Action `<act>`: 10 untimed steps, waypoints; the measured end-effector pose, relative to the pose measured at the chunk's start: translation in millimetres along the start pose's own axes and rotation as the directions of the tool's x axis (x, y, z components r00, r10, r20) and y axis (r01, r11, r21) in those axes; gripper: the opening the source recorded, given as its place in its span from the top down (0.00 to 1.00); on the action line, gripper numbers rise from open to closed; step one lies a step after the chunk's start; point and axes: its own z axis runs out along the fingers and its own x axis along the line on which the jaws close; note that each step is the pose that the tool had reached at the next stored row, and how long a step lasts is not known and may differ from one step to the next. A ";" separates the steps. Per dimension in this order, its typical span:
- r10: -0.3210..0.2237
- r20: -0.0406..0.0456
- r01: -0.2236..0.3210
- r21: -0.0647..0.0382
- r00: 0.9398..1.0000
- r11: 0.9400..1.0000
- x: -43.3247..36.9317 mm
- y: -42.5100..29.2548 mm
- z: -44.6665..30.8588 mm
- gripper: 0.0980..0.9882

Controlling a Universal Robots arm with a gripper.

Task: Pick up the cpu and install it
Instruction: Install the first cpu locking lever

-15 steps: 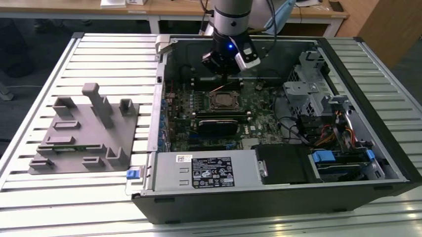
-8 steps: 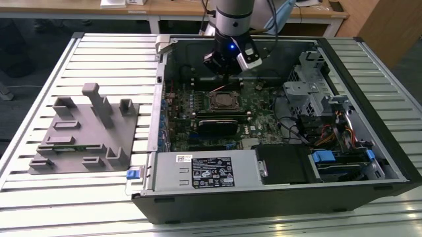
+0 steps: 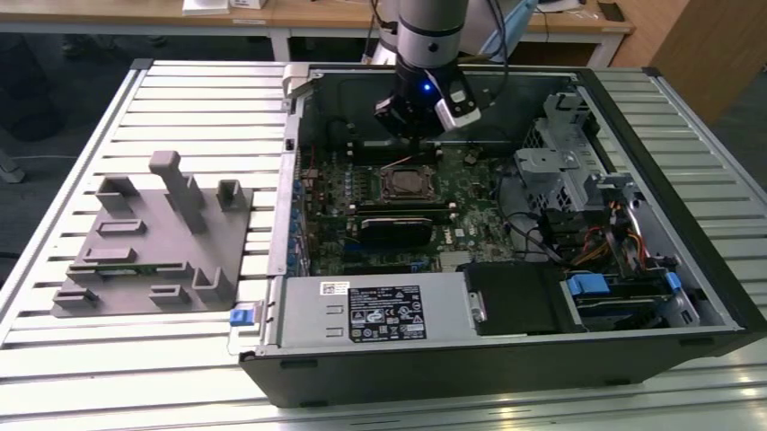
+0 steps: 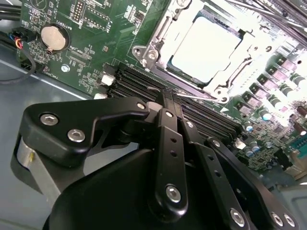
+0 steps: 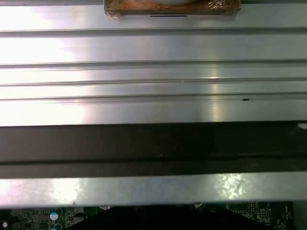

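We see a ribbed metal counter in a workshop-like room with wooden desks behind, carrying an open computer case and, toward the exterior view's left, a grey tray. In the second wrist view the cpu lies inside the socket frame on the green motherboard, its pale top showing, so we judge placement done while the frame looks unlatched. Our hand hangs clenched and empty just above the memory slots beside the socket.
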 end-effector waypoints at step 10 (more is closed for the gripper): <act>0.000 0.000 0.000 0.000 1.000 1.000 -3.0 -1.1 10.3 0.98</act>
